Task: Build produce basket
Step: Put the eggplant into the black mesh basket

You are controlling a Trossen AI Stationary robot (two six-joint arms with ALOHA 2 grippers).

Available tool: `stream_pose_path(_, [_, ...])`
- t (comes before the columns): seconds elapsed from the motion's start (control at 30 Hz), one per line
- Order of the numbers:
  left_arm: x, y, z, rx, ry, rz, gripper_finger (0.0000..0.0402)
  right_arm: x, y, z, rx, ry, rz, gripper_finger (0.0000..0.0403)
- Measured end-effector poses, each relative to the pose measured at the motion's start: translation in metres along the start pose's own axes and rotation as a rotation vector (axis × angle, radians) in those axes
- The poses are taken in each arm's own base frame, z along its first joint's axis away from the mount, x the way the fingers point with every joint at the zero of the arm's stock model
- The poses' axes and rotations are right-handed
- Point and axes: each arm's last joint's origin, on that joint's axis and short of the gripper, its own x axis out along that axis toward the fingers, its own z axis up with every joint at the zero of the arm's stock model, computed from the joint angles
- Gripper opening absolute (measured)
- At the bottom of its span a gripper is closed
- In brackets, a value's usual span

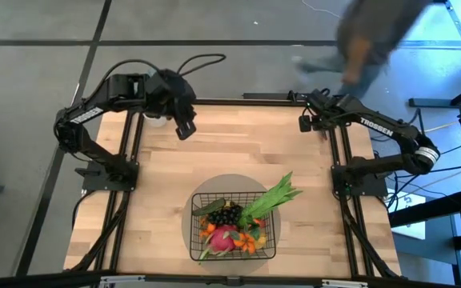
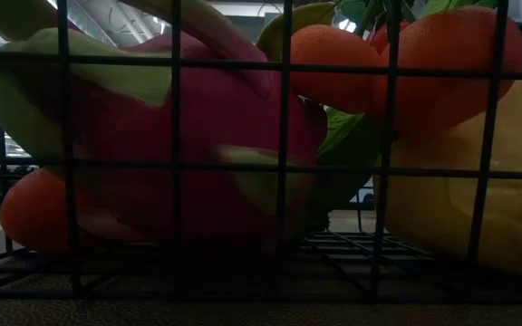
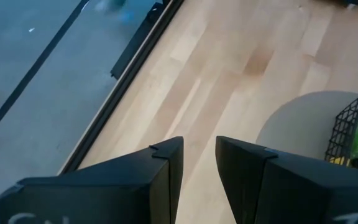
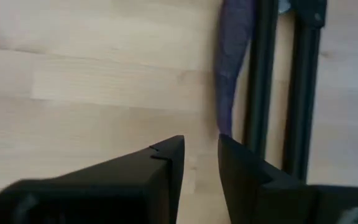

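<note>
The black wire basket [image 1: 196, 198] stands on a grey round mat [image 1: 214, 186] near the table's front edge. It holds produce: a pink dragon fruit [image 1: 222, 238], dark grapes [image 1: 226, 214], small oranges [image 2: 451, 54], a yellow mango [image 2: 460, 199] and green leafy stalks [image 1: 272, 196] that stick out over its far right corner. My left gripper [image 1: 184, 128] hovers over the far left of the table, open and with nothing between its fingers [image 3: 199, 144]. My right gripper [image 1: 304, 122] is at the far right corner, open and holding nothing [image 4: 201, 142], above bare wood beside the frame rail.
A blurred person [image 1: 366, 40] moves beyond the far right corner. A dark purplish long shape [image 4: 232, 56] lies on the wood next to the black frame rail [image 4: 260, 74]. Bare wooden tabletop [image 1: 246, 144] lies between the two grippers and the basket.
</note>
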Motion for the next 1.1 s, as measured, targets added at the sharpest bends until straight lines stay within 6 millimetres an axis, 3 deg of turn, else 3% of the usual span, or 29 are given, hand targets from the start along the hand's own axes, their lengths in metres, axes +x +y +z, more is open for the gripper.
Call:
stream_pose_path(0.3, [0.002, 0.009, 0.001, -0.030, 0.003, 0.029, 0.0084, 0.001, 0.007, 0.003, 0.066, 0.032, 0.117, 0.0087])
stream_pose_path(0.53, [0.005, 0.021, 0.003, -0.001, 0.004, 0.064, 0.0084, 0.011, 0.009, 0.006, 0.176, 0.003, -0.014, 0.0087])
stream_pose_path(0.8, [0.007, 0.037, 0.010, 0.074, -0.039, 0.106, 0.0084, 0.040, 0.020, 0.009, 0.190, 0.032, -0.184, 0.0087])
stream_pose_path(1.1, [0.010, 0.053, 0.012, 0.112, -0.054, 0.034, 0.0084, 0.077, 0.027, 0.012, 0.198, 0.094, -0.345, 0.0087])
